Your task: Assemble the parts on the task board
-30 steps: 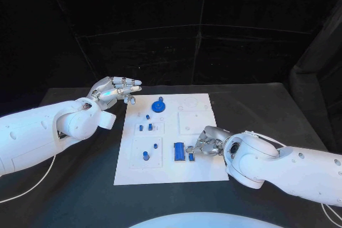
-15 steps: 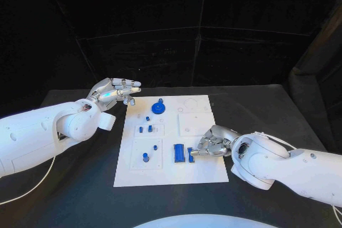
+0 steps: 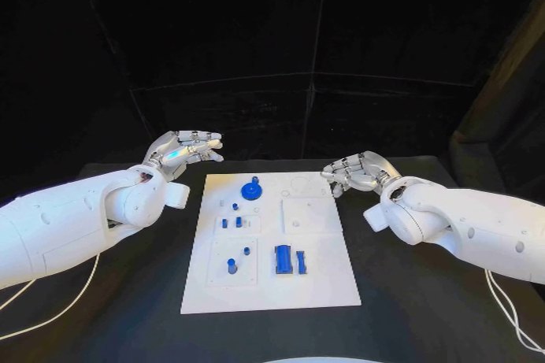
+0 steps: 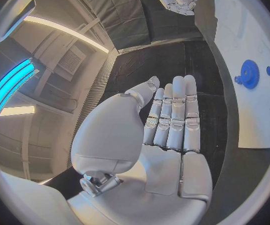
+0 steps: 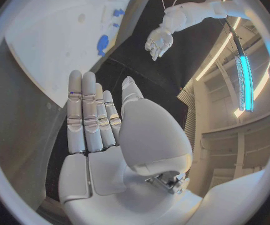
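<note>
Both the left hand (image 3: pixel 185 150) and right hand (image 3: pixel 355 172) hover empty, fingers extended, flanking the task board (image 3: pixel 272 288), its blue gear (image 3: pixel 251 192) between them.

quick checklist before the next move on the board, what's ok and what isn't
1. Left robot hand empty, fingers apart: ok.
2. Right robot hand empty, fingers apart: ok.
3. Both hands off the white board, at its far corners: ok.
4. Blue gear in place at the board's far end: ok.
5. Two blue bars lie side by side on the board, free to pick: ok.
6. Small blue pegs fully seated in their holes: cannot tell.
</note>
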{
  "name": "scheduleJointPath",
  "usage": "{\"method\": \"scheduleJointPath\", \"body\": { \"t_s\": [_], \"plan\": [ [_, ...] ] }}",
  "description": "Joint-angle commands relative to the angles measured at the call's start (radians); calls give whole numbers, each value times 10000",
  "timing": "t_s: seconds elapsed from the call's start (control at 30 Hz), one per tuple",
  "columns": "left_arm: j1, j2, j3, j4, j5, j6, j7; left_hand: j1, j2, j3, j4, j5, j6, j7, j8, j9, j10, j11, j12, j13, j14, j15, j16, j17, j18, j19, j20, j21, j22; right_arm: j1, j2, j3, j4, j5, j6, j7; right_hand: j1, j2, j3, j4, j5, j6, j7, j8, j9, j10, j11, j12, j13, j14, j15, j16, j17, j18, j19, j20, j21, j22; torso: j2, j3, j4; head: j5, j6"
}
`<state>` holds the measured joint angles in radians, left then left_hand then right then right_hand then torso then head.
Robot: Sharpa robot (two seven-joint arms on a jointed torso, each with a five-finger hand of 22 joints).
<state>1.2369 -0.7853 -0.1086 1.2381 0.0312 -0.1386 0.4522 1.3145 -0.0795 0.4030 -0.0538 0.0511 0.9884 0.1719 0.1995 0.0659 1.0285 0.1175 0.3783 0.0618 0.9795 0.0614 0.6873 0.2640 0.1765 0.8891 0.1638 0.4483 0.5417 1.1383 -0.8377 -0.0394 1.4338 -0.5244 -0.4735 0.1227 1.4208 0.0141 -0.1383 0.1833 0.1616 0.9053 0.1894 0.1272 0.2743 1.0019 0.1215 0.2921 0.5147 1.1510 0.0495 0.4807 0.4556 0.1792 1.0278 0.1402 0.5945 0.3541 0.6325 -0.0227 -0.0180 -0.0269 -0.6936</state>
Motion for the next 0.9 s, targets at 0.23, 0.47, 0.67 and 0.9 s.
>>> {"method": "scheduleJointPath", "body": {
  "t_s": [0.23, 0.47, 0.67, 0.9],
  "plan": [
    [-193, 937, 18, -1209, 1005, -371, 728, -260, -230, -346, 350, 8, -328, -60, -762, -14, -309, 554, -1834, -13, -955, 908, -3338, -1404, -175, -1944, 833, -2389, -1684, 92, 1556, 14, -2632, 2938, 1679, 3447, 372, 567, 16, -1429, -568, 334, 39, -671, -1090, 405, 415, -1911, -3364, -784, 752, -3681, -3003, 29, -199, 859, -3672, -2457, -329, -14, -4, -73, 694],
    [-328, 1564, 10, -1855, 788, -327, 475, -3981, 795, -1854, 538, -511, -3075, -529, -1995, -659, -3292, 99, -2928, -618, -3396, 526, -5154, -2640, -526, -4103, 344, -3555, -3406, 78, 2123, 12, -3398, 2576, 1414, 2963, -4115, -141, 430, -1833, -818, -2415, -482, -1272, -1820, -2529, -161, -2921, -4350, -3444, 257, -4807, -3770, -539, -2716, 88, -4539, -3541, -303, 16, 32, -33, 869],
    [-446, 1448, 92, -1459, 704, -786, 491, -5636, 795, -2281, 538, -511, -4286, -726, -1995, -659, -4520, -154, -3783, -618, -4521, 303, -5519, -2640, -647, -4896, -17, -3725, -3806, -14, 1974, 48, -2939, 2833, 992, 3061, -5922, -141, 577, -1833, -1616, -3535, -729, -1272, -2022, -3806, -345, -2921, -5147, -4762, -495, -4807, -4556, -660, -3952, -208, -4812, -3541, -532, 100, 90, 87, 895],
    [-781, 1119, 327, -332, 464, -2089, 535, -7313, 795, -2673, 538, -511, -5539, -953, -1995, -659, -5810, -382, -3783, -618, -5700, 97, -5823, -2640, -796, -5790, -383, -4483, -4167, -278, 1550, 153, -1633, 3565, -210, 3338, -7780, -141, 1383, -1833, -1616, -4773, -991, -1272, -2743, -5201, -1215, -2921, -5147, -6277, -495, -4807, -4556, -817, -5372, -475, -5064, -3541, -864, 220, 175, 260, 933]
  ]
}}
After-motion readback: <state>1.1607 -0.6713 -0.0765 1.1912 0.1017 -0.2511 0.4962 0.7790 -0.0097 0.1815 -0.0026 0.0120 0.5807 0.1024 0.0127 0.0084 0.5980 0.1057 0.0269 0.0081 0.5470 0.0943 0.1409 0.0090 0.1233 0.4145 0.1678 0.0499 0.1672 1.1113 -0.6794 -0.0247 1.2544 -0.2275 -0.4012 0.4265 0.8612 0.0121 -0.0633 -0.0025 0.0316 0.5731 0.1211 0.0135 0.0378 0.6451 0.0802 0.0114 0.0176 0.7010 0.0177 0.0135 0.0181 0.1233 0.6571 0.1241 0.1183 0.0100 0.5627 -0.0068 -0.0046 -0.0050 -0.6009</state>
